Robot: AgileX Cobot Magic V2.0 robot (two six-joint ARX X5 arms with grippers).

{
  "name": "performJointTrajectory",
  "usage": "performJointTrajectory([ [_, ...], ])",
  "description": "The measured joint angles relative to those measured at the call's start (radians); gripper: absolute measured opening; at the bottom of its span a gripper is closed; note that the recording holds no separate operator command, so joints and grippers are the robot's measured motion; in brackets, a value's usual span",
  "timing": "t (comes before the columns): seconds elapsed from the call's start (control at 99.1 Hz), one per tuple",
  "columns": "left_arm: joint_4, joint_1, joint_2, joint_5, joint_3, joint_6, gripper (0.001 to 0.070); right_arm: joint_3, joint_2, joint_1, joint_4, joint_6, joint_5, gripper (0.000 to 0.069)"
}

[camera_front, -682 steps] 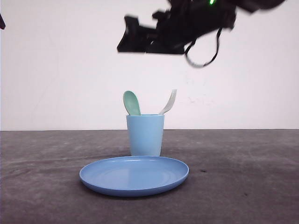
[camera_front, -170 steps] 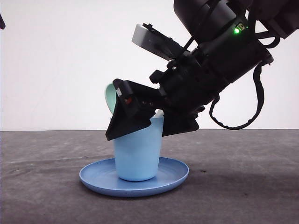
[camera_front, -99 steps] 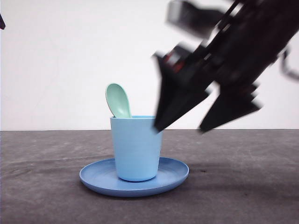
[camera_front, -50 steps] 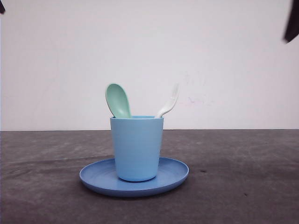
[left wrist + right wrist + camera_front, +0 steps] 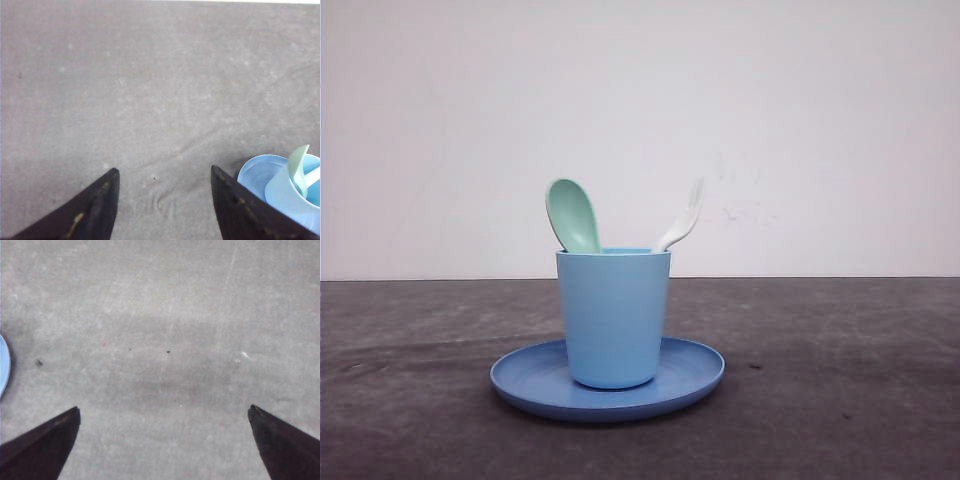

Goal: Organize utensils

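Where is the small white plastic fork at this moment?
In the front view, the small white plastic fork stands in the light blue plastic cup, leaning right, with the pale mint-green plastic spoon on its left; the cup sits on the round blue plate.

No legible text, labels, brand marks, numbers or signs in any view. Surfaces checked: light blue plastic cup [image 5: 613,317], unmarked; round blue plastic plate [image 5: 695,373], unmarked; pale mint-green plastic spoon [image 5: 573,215] and small white plastic fork [image 5: 683,224], both plain; dark grey table top [image 5: 175,315], bearing specks and scratches only, no characters.
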Motion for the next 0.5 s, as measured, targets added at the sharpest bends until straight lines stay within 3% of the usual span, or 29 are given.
performJointTrajectory([
  [0.161,-0.002,0.000,0.004,0.000,0.000,0.000,0.0347,0.000,0.000,0.000,0.015,0.000,0.000,0.0679],
  [0.212,-0.003,0.000,0.007,0.000,0.000,0.000,0.0316,0.000,0.000,0.000,0.016,0.001,0.000,0.0652],
  [0.262,-0.007,0.000,0.008,0.000,0.000,0.001,0.0202,0.000,0.000,0.000,0.017,0.001,0.000,0.0527],
  [0.272,-0.012,0.000,0.008,0.000,0.000,0.000,0.0131,0.000,0.000,0.000,0.018,0.001,0.000,0.0435],
  [0.373,-0.018,0.000,0.010,0.000,0.000,0.000,0.0045,0.000,0.000,0.000,0.034,0.000,0.000,0.0164],
  [0.434,-0.022,0.000,0.011,0.000,0.000,0.000,0.0033,0.000,0.000,0.000,0.047,0.000,0.000,0.0081],
  [0.504,-0.025,0.000,0.011,0.000,0.000,0.000,0.0029,0.000,0.000,0.000,0.046,0.000,0.000,0.0045],
])
